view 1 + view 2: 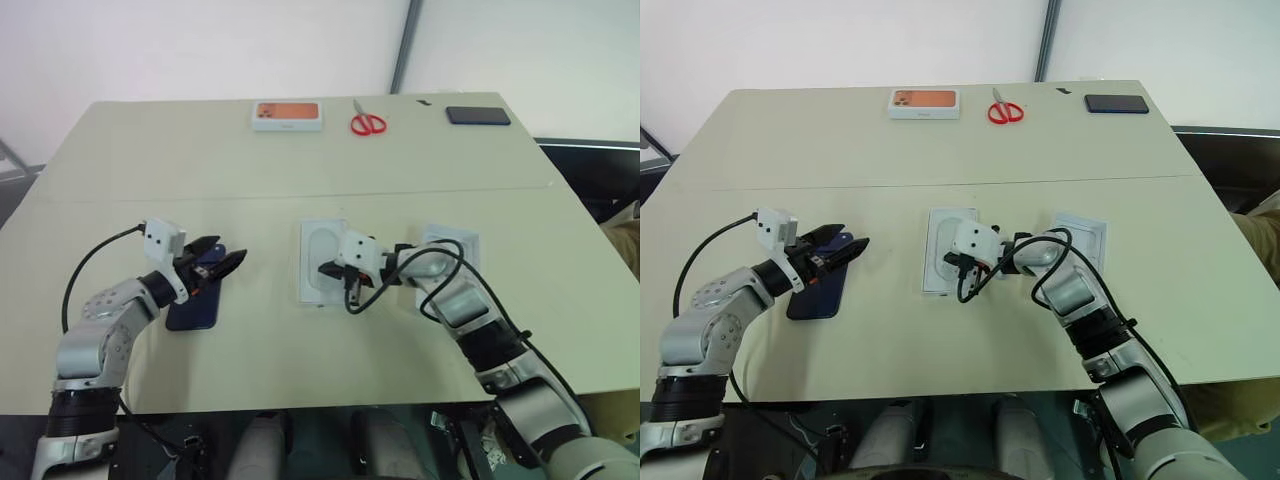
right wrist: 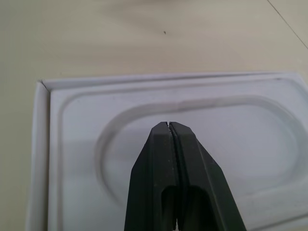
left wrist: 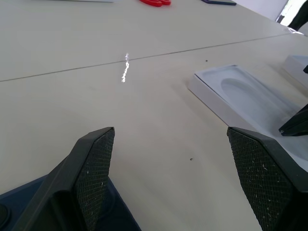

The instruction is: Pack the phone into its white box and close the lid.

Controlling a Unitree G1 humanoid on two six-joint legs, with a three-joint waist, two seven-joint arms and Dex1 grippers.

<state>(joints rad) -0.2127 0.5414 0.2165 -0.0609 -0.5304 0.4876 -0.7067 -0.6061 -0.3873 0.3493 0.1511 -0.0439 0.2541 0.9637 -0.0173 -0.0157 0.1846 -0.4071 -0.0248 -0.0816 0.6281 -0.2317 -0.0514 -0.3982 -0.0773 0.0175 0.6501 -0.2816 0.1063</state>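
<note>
Beige table [image 1: 300, 350], seam line running across its middle.

Left gripper [image 1: 228, 262]: fingers spread wide, nothing between them, hovering level over the near-left part of the table. Textured pads [image 3: 98, 163] visible in the left wrist view with bare tabletop between. Phone [image 1: 195, 305], dark navy, lying flat on the table just under and behind this gripper; one corner shows at the edge of the left wrist view.

Right gripper [image 1: 330, 270]: fingers pressed fully together, holding nothing, tilted down over the white insert [image 1: 322, 262] with the oval recess. Tips poised above the recess in the right wrist view; contact with the insert not determinable. Insert sitting in a white tray, thin rim showing along one side; white box not identifiable with certainty.

Second white rectangular piece [image 1: 455, 243] just right of the right forearm, partly hidden; box or lid, cannot tell.

Far edge of table: white box with orange top [image 1: 288, 115], red scissors [image 1: 367, 122], black slab [image 1: 477, 115], well apart from both grippers.
</note>
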